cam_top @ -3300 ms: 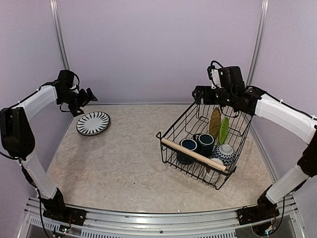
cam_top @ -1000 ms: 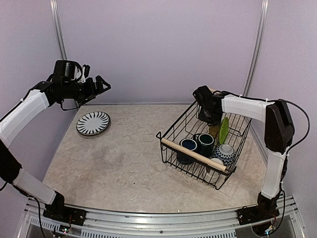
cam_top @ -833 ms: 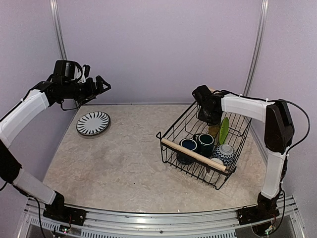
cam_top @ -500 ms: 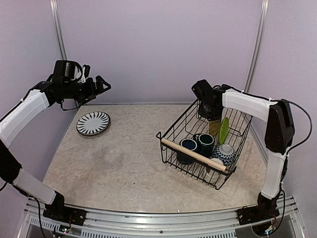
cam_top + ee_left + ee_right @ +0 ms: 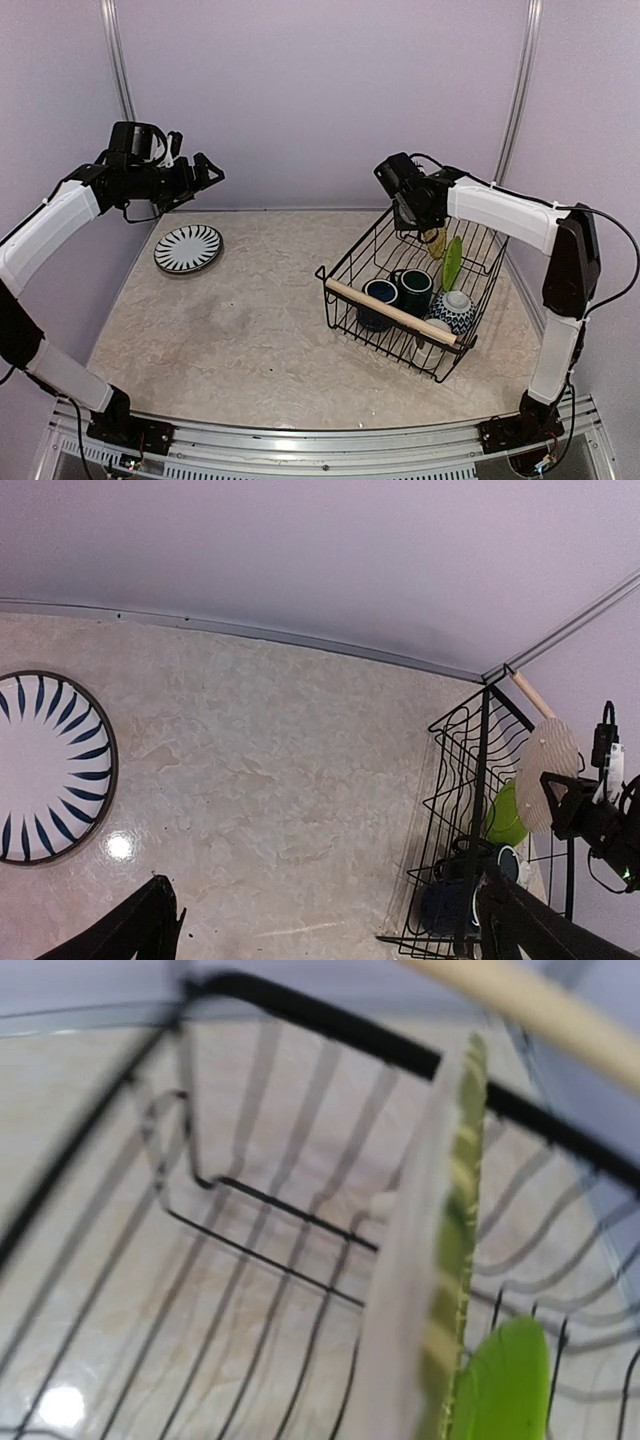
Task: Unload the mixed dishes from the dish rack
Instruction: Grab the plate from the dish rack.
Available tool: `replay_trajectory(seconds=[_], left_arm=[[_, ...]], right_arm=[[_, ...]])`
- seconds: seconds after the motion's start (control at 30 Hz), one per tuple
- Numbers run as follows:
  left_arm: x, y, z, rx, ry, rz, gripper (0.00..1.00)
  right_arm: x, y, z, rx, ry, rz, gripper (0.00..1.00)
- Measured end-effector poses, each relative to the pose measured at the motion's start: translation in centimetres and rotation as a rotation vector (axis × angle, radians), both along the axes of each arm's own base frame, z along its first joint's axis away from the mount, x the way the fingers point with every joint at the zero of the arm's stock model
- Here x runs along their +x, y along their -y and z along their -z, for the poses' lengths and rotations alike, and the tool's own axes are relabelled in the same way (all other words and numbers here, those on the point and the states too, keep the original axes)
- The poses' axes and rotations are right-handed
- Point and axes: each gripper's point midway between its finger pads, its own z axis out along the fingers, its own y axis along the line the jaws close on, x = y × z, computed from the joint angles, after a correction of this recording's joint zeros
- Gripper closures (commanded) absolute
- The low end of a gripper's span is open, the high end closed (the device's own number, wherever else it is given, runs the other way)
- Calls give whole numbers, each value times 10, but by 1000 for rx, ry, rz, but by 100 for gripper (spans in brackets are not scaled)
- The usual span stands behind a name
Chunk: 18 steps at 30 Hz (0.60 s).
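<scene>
The black wire dish rack (image 5: pixel 350 262) stands on the right of the table. My right gripper (image 5: pixel 424 216) is shut on the rim of the tan lattice plate (image 5: pixel 435 243), holding it upright, part-raised above the rack's far end. In the right wrist view that plate (image 5: pixel 440 1260) is edge-on and blurred, with the lime green plate (image 5: pixel 505 1380) beside it. A dark blue mug, a dark green mug, the blue-white bowl (image 5: pixel 453 310) and a small cup (image 5: pixel 437 327) sit in the rack. My left gripper (image 5: pixel 205 170) hangs open, high at the far left, holding nothing.
A white plate with dark radial marks (image 5: pixel 188 248) lies flat on the table at the far left, below my left gripper. A wooden rod handle (image 5: pixel 390 312) spans the rack's near end. Purple walls close in the back and both sides.
My right gripper has risen and drifted left with the tan lattice plate, drawing it up out of the rack. The left arm has stayed still over the last second.
</scene>
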Motion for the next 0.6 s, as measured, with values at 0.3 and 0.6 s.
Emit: replay_trajectory(seconds=[0.3, 0.6], left_arm=[[2, 1, 5, 3, -12, 1, 1], [-1, 15, 12, -36, -45, 76, 1]], right_arm=[[-17, -55, -53, -148, 112, -363, 100], [-70, -93, -71, -189, 217, -905, 100]])
